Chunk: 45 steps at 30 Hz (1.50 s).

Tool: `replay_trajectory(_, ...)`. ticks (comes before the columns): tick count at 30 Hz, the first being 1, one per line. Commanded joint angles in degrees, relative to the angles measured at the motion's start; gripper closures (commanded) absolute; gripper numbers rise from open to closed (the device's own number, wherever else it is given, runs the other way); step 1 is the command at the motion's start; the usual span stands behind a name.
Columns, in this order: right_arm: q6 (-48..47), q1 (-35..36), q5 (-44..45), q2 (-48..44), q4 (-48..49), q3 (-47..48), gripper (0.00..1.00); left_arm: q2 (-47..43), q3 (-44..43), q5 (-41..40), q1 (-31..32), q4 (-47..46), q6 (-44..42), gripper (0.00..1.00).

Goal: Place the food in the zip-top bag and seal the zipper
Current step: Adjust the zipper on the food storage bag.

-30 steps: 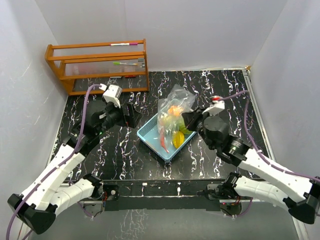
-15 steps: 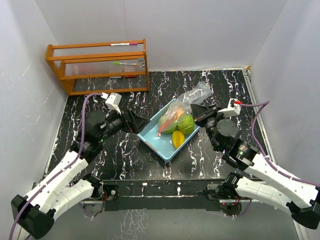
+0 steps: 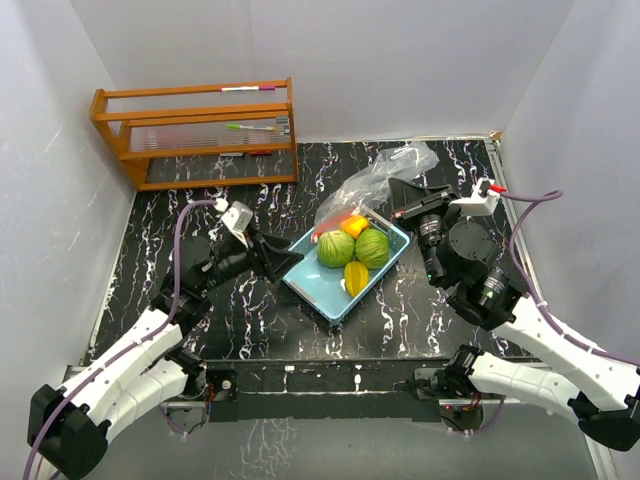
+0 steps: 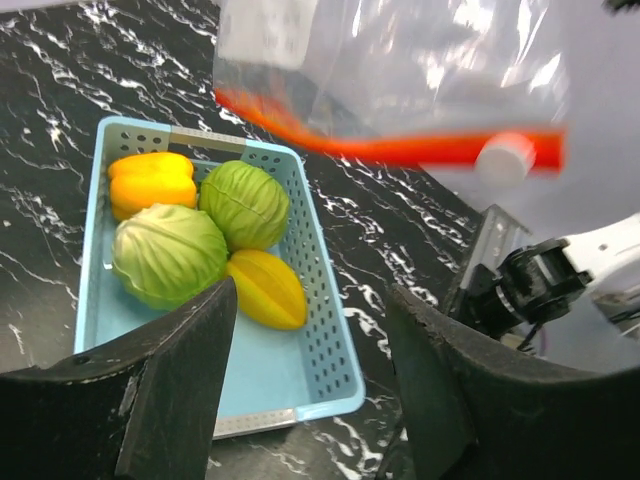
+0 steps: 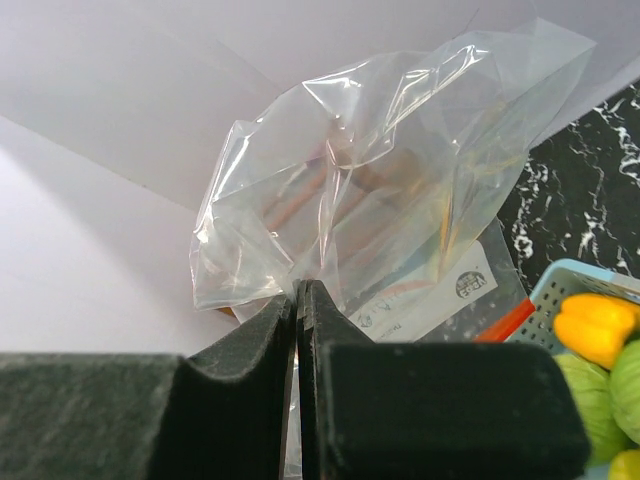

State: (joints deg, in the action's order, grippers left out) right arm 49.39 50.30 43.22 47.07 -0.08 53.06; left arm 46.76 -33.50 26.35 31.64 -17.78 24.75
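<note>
right now your right gripper point(image 5: 297, 300) is clamped on the bag point(image 3: 385, 175) above the tray's point(image 3: 312, 283) far corner, your left gripper point(image 4: 310, 295) gapes empty beside it, and the food point(image 3: 352, 250) sits in the tray mid-table.

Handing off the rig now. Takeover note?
Left end effector: open, empty, beside the light blue tray.
Right end effector: shut on the zip-top bag, held up behind the tray.
Food: two green cabbages, yellow bell pepper and star fruit, all in the tray; none visible in the bag.
Done: nothing bagged.
Left: load all four pieces, then seal the red zipper.
</note>
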Motion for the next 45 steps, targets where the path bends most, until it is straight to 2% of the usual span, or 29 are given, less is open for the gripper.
replay_trajectory(1,-0.67,0.23,1.69,1.72,3.57,5.42,0.92,-2.03,7.42,3.41,0.38,-18.91,-6.95,0.42)
replay_trajectory(3,-0.69,0.23,1.22,2.54,3.58,6.72,0.92,-2.79,9.85,1.75,0.70,-24.46,-9.06,0.45)
replay_trajectory(5,-0.66,0.23,0.10,3.07,3.51,7.80,0.92,-2.15,9.82,-1.71,1.55,-25.18,-12.61,0.52)
replay_trajectory(7,-0.22,0.23,-1.02,3.39,3.42,8.31,0.92,-0.05,9.01,-3.40,2.82,-25.99,-16.12,0.50)
replay_trajectory(9,0.77,0.23,-1.91,3.62,3.37,8.46,0.92,2.40,8.93,-5.39,4.60,-30.43,-18.58,0.32)
replay_trajectory(11,1.83,0.23,-3.37,4.11,3.30,8.38,0.92,7.34,9.09,-11.64,8.54,-38.19,-24.05,0.03)
replay_trajectory(17,2.90,0.22,-4.74,4.19,3.05,7.85,0.92,17.20,8.43,-17.18,13.08,-52.64,-29.35,0.03)
replay_trajectory(22,3.19,0.22,-5.56,3.60,2.01,7.85,0.92,21.64,7.32,-21.64,15.37,-57.76,-33.70,0.03)
replay_trajectory(25,4.02,0.19,-5.84,2.77,0.68,7.31,0.92,23.67,8.80,-26.73,15.96,-65.96,-35.71,0.03)
replay_trajectory(27,4.65,0.23,-5.97,2.15,0.10,6.76,0.92,25.23,9.63,-27.41,16.02,-70.38,-37.51,0.03)
replay_trajectory(33,6.43,0.23,-6.77,0.88,-0.25,4.53,0.92,31.05,7.22,-24.17,16.17,-73.74,-37.23,0.03)
replay_trajectory(40,6.47,0.23,-7.09,0.75,-1.52,5.17,0.92,31.19,5.66,-24.33,16.17,-70.89,-35.08,0.03)
replay_trajectory(45,5.73,0.23,-6.45,0.93,-1.58,6.39,0.92,30.18,8.28,-22.05,16.13,-70.25,-35.62,0.03)
